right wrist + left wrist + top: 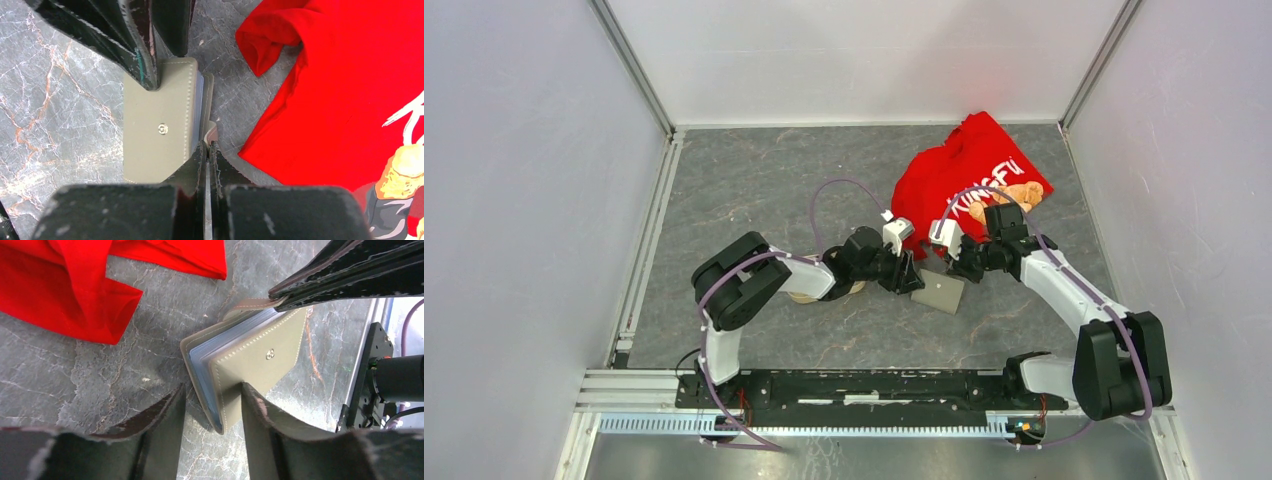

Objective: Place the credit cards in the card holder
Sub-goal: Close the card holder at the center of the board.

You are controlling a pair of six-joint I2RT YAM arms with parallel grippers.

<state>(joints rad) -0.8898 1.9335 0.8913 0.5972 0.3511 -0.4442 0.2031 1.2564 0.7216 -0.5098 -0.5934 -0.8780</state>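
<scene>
Status: early stage; no card insertion is evident.

The card holder (pixel 260 360) is held up at a tilt over the grey marbled table (pixel 100 385), in the centre of the top view, just beside the lower edge of the red shirt (pixel 75 290). Its olive-grey cover with a snap stud faces up. Pale blue-grey inner pockets show along the edge, so the cover is lifted only slightly, if at all.

The left gripper (pixel 214 390) stands partly spread, its fingers astride one corner of the cover. A gap shows at either finger, so no firm clamp is evident.

The right gripper (pixel 206 146) is closed, its tips meeting on the small closure tab (pixel 211 132) at the holder's side. It appears to pinch that tab.

Credit cards: none is seen in either gripper or loose on the table. Whether the pockets already contain any cannot be determined. A beige tray (pixel 805 297) is mostly hidden under the left arm, left of centre in the top view, and its contents are not visible.

Assessment: the step in hand looks like opening the holder. Still outstanding are spreading the cover, fetching each card and sliding it into a pocket.
</scene>
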